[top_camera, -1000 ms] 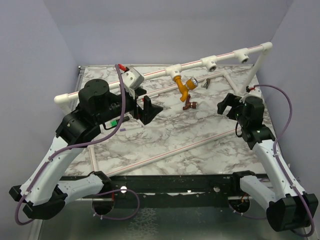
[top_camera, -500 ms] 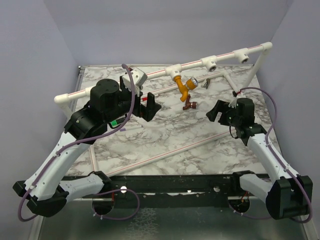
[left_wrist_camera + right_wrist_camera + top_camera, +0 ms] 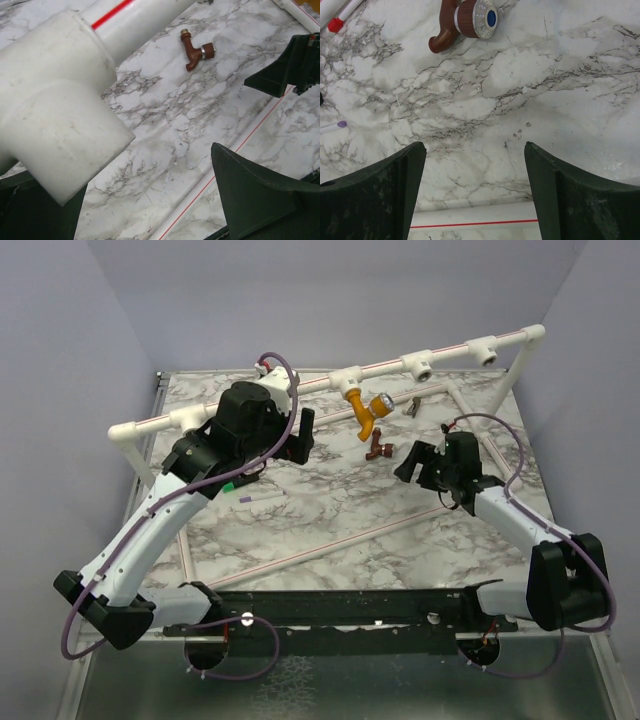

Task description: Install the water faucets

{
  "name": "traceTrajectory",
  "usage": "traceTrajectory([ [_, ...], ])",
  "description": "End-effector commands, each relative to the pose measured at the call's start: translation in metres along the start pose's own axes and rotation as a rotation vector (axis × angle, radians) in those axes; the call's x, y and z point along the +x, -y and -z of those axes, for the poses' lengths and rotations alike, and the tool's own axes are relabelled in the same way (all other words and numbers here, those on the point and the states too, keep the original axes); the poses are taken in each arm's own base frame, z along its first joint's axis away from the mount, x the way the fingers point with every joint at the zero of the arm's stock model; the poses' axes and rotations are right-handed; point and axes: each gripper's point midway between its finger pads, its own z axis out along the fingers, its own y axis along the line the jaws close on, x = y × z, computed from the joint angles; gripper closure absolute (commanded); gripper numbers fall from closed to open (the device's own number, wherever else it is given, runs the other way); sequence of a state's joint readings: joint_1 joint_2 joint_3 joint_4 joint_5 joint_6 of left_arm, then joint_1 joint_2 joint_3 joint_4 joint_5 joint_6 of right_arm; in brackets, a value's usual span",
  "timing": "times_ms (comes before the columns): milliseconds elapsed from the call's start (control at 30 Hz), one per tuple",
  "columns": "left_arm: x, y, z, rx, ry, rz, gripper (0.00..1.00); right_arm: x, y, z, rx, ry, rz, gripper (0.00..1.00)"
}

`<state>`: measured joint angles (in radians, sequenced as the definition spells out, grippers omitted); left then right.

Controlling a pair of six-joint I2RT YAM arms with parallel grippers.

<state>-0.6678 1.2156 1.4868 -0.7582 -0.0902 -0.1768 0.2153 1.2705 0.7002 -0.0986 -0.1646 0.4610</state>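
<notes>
The right end effector (image 3: pixel 408 462) has swung in from the 3 o'clock side of the desk (image 3: pixel 330 505) and narrowed a little. Its jaws are apart with nothing between them. The dark brown faucet (image 3: pixel 464 19) lies loose on the marble at its 11 o'clock, near but untouched, so pickup looks next. The orange faucet (image 3: pixel 365 412) appears mounted on the white pipe rail (image 3: pixel 450 353), at 12 o'clock of the brown one. The right arm is stretched low, forearm toward 10 o'clock. The left end effector (image 3: pixel 300 435) is wide, empty, and has moved toward 12 o'clock, close by a T-fitting (image 3: pixel 55 125).
</notes>
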Motion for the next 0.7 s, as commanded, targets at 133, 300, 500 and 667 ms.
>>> traceTrajectory([
  [133, -0.013, -0.075, -0.007, -0.194, 0.028, 0.106, 0.01, -0.044, -0.015, -0.034, 0.002, 0.103, -0.012, 0.17],
  [300, -0.018, -0.097, -0.004, -0.279, 0.048, 0.131, 0.01, -0.052, -0.013, -0.058, 0.031, 0.101, -0.003, 0.17],
  [500, -0.020, -0.121, 0.001, -0.364, 0.062, 0.176, 0.01, -0.061, -0.018, -0.086, 0.048, 0.090, 0.020, 0.19],
  [667, -0.023, -0.139, 0.012, -0.418, 0.077, 0.226, 0.01, -0.072, -0.016, -0.102, 0.076, 0.102, 0.040, 0.20],
])
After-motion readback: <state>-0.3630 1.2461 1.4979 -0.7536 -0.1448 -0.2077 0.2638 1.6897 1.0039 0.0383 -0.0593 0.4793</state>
